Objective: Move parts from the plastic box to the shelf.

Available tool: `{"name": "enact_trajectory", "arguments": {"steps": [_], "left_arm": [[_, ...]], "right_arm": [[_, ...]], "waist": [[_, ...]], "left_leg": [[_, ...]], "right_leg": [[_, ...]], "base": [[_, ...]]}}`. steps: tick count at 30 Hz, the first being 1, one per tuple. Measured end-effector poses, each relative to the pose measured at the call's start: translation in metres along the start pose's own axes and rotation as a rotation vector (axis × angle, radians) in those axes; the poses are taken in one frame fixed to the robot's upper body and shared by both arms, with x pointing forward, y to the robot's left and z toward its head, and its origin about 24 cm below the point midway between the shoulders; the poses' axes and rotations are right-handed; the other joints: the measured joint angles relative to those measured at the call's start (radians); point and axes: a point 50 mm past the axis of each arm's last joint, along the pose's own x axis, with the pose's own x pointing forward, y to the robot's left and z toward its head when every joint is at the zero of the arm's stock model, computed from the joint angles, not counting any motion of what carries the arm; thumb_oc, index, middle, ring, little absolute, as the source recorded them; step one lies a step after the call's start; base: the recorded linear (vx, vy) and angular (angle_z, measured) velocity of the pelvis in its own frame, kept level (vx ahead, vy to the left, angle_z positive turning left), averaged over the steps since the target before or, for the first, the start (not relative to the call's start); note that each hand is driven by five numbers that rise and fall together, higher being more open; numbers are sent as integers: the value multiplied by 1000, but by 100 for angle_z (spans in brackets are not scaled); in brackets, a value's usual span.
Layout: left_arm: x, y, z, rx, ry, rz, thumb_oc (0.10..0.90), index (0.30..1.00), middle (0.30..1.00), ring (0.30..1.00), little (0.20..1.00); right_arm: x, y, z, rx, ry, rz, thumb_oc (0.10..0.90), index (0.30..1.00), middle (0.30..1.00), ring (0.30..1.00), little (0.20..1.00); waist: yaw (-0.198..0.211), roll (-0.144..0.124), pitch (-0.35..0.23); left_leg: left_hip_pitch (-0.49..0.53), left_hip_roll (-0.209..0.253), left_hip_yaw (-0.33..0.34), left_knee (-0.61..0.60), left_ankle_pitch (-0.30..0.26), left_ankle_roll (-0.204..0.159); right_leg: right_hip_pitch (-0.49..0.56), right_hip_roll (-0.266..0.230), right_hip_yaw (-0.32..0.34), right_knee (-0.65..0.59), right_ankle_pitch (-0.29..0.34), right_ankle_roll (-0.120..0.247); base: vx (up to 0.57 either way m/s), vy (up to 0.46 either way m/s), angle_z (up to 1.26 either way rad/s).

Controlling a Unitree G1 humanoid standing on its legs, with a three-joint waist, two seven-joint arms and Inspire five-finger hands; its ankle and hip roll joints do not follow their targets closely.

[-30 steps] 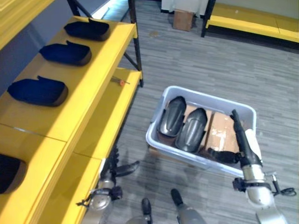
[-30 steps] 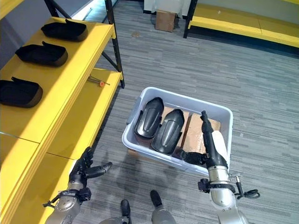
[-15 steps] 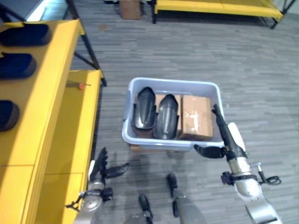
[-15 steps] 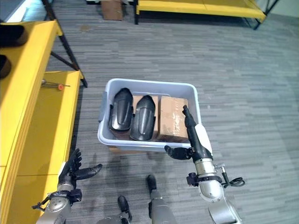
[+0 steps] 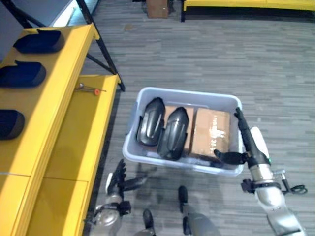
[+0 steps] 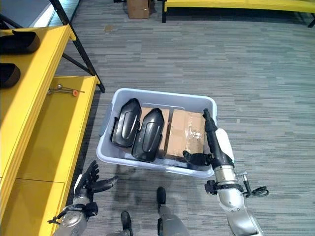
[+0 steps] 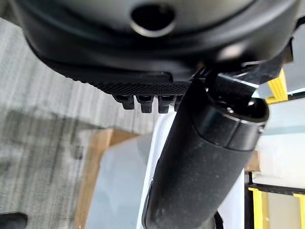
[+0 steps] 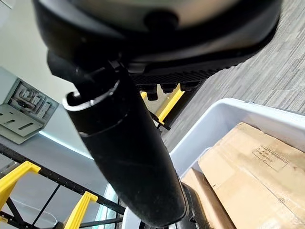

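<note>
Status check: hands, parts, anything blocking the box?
Both hands empty, open: left hand low beside shelf, right hand at box rim. Two black parts in box beside cardboard. Nothing blocking.

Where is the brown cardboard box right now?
The brown cardboard box sits inside the pale plastic bin, on its right side, beside two black curved parts and near the right hand.

I count two black parts and one cardboard box in one plastic box. On my yellow shelf sit three dark parts. One small red-tipped tool lies on the lower board.
</note>
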Motion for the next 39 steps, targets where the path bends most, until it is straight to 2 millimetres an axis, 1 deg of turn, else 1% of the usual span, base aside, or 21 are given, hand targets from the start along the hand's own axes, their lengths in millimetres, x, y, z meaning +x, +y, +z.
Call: {"name": "enact_trajectory", "arguments": {"steps": [1,2,4,5,6,7,9,10,11,12,13,14,15,17,18,19,20,22,27,31,39], "left_arm": [[1,-2,1,-3,-4,-6,900,1000,1000,1000,1000],[4,-5,5,-1,-15,-14,900,1000,1000,1000,1000],[9,-5,12,-3,-42,-16,900,1000,1000,1000,1000],[9,-5,12,-4,-42,-15,900,1000,1000,1000,1000],[7,-3,9,-5,-29,-10,900,1000,1000,1000,1000],[5,-2,4,-4,-10,-6,900,1000,1000,1000,1000],[5,-1,2,1,0,-1,900,1000,1000,1000,1000],[5,0,1,4,5,-1,900,1000,1000,1000,1000],[5,-1,0,6,10,-1,900,1000,1000,1000,1000],[0,6,-5,10,26,26,900,1000,1000,1000,1000],[-2,9,-8,14,37,26,900,1000,1000,1000,1000],[-3,7,-11,8,46,22,900,1000,1000,1000,1000],[-5,4,-12,-2,44,20,900,1000,1000,1000,1000],[-5,8,-7,-8,22,47,900,1000,1000,1000,1000],[-8,13,-10,-11,27,66,900,1000,1000,1000,1000],[-8,14,-9,-13,25,71,900,1000,1000,1000,1000],[-7,17,-7,-17,12,87,900,1000,1000,1000,1000],[-4,20,-1,-25,-12,105,900,1000,1000,1000,1000],[1,27,14,1,-70,107,900,1000,1000,1000,1000],[1,25,21,-3,-97,104,900,1000,1000,1000,1000],[8,24,33,23,-135,89,900,1000,1000,1000,1000]], "right_arm": [[0,-1,0,-5,-1,0,900,1000,1000,1000,1000],[0,-2,-1,-10,0,-2,900,1000,1000,1000,1000],[0,-2,-1,-14,0,0,900,1000,1000,1000,1000],[1,-2,0,-17,-2,1,900,1000,1000,1000,1000],[3,-4,1,-14,-9,-16,900,1000,1000,1000,1000],[4,-6,1,-20,-10,-31,900,1000,1000,1000,1000],[4,-6,-1,-6,1,-63,900,1000,1000,1000,1000],[4,-5,-2,-1,7,-67,900,1000,1000,1000,1000],[3,-3,-3,5,15,-65,900,1000,1000,1000,1000],[8,4,-1,28,10,-52,900,1000,1000,1000,1000],[10,6,3,46,-4,-56,900,1000,1000,1000,1000],[9,4,4,45,-12,-67,900,1000,1000,1000,1000],[6,-4,2,29,-4,-99,900,1000,1000,1000,1000],[2,-7,-4,11,29,-99,900,1000,1000,1000,1000],[3,-7,-5,-1,31,-90,900,1000,1000,1000,1000],[3,-8,-5,-8,30,-88,900,1000,1000,1000,1000],[3,-6,-4,-5,32,-80,900,1000,1000,1000,1000],[2,-4,-5,-3,37,-69,900,1000,1000,1000,1000],[3,2,-2,7,24,-48,900,1000,1000,1000,1000],[7,4,2,12,2,-40,900,1000,1000,1000,1000],[38,6,34,15,-150,-35,900,1000,1000,1000,1000]], "waist": [[-2,12,4],[-18,17,14],[0,-23,38],[16,-31,43],[30,-54,57],[33,-53,59],[28,-52,62],[33,-58,65],[27,-60,67],[44,-79,78],[65,-78,80],[50,-58,80],[3,-35,80],[8,-38,82],[28,-37,82],[22,-31,86],[18,-34,89],[18,-38,94],[27,-79,116],[46,-81,117],[53,-87,129]], "left_leg": [[-2,2,-5,5,1,-1],[-45,2,-19,84,10,-33],[-154,-25,-58,305,22,-50],[-187,-28,-77,369,26,-50],[-270,-36,-113,398,-39,-45],[-278,-31,-115,198,-13,-54],[-315,-28,-111,104,30,-56],[-311,-33,-110,64,50,-51],[-304,-47,-117,43,60,-43],[-272,-60,-156,64,38,-2],[-234,-68,-162,69,41,18],[-224,-74,-152,96,40,18],[-222,-76,-80,120,40,19],[-195,-77,-35,94,42,27],[-162,-73,-3,61,42,29],[-155,-76,20,43,52,16],[-154,-94,56,31,58,30],[-156,-115,64,34,55,50],[-176,-144,61,37,50,83],[-198,-153,55,38,49,91],[-225,-153,29,42,49,91]], "right_leg": [[0,2,-5,8,-9,-12],[-5,-5,-15,28,-29,-20],[-24,-36,2,71,-56,-29],[-26,-34,11,79,-59,-32],[-17,-52,27,83,-51,-18],[-15,-41,13,82,-57,-20],[-14,-18,14,82,-68,-1],[-13,-15,12,85,-75,-9],[-12,4,32,89,-51,3],[-6,22,105,99,-55,10],[-5,45,152,106,-65,17],[3,52,139,96,-65,16],[-4,52,142,85,-69,10],[-9,54,195,66,-39,18],[-13,54,233,47,-24,17],[-15,50,248,38,-18,19],[-16,30,270,12,-3,35],[-18,6,272,-2,0,36],[-33,-28,265,-2,-7,48],[-51,-37,258,-2,0,57],[-65,-38,230,-2,-4,57]], "base": [[5,-196,35],[-8,-216,45],[13,-118,22],[95,42,-8],[172,134,-8],[133,147,-5],[170,229,-14],[180,293,-24],[136,320,-74],[36,182,-142],[62,262,-155],[77,354,-100],[74,345,-36],[40,197,-57],[22,98,-85],[46,142,-80],[44,107,-37],[20,60,-11],[6,18,7],[-6,1,6],[-12,-5,8]]}}
